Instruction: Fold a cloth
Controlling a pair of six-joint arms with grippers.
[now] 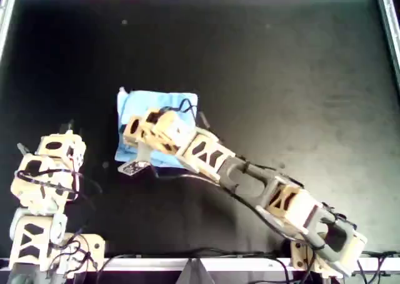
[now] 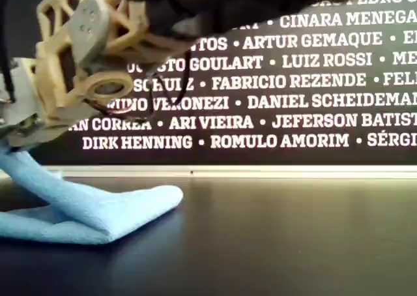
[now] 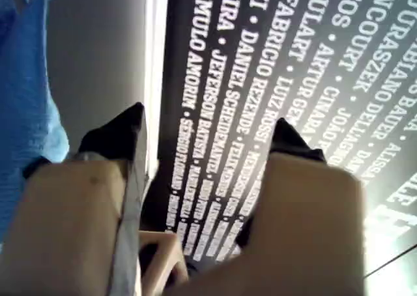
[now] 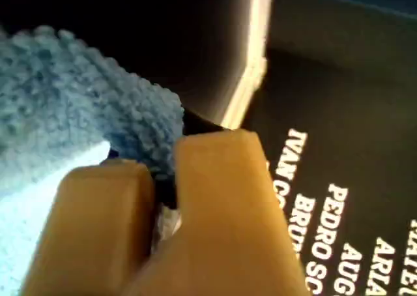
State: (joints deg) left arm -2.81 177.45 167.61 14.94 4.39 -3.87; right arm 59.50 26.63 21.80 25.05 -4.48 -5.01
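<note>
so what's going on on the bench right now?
My second gripper is shut on a bunched edge of the light blue microfibre cloth and holds it raised off the black tabletop. In the exterior view the cloth rises from a rounded fold toward the gripper, so a fold is under way. My first gripper is open and holds nothing; the other arm sits at the overhead view's lower left, clear of the cloth.
</note>
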